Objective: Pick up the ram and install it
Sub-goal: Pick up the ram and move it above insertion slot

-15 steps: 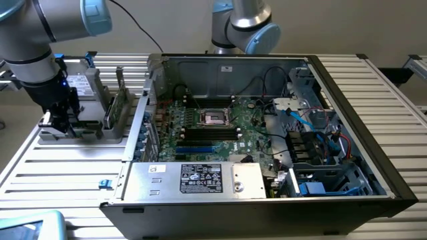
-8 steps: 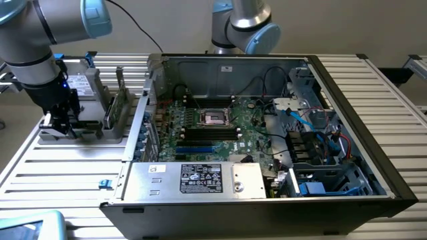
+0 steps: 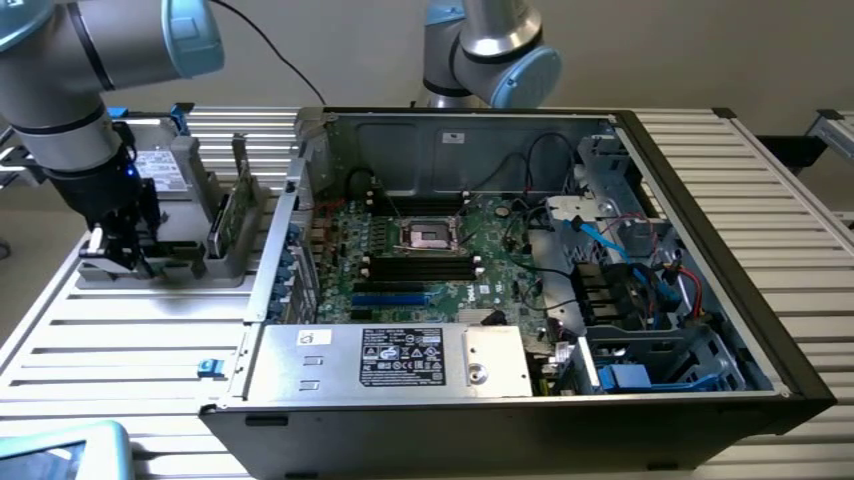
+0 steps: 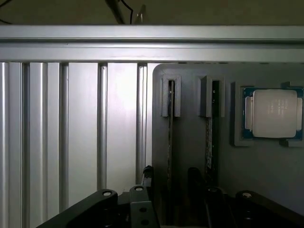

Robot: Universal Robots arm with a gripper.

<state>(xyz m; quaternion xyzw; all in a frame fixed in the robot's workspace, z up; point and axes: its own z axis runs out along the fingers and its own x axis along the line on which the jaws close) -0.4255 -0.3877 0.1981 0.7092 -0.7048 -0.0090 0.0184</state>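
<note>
Two ram sticks stand on edge in slots of a grey holder [image 4: 190,118]. In the wrist view one ram stick [image 4: 170,142] runs between my gripper's dark fingers [image 4: 194,178], and the other [image 4: 209,137] lies just beside them. My gripper [image 4: 170,180] is open, straddling the first stick without touching it. In the exterior view my gripper [image 3: 118,258] hangs low over the near end of the holder [image 3: 174,272], where a green ram stick [image 3: 230,222] shows. The motherboard's dark memory slots [image 3: 420,266] lie inside the open computer case.
A square silver processor chip [image 4: 274,114] sits in a recess of the holder. The open black case [image 3: 694,250] holds the green motherboard [image 3: 387,240], cables and a power supply [image 3: 387,358]. A second arm [image 3: 487,50] stands behind the case. The table is ribbed aluminium [image 3: 120,340].
</note>
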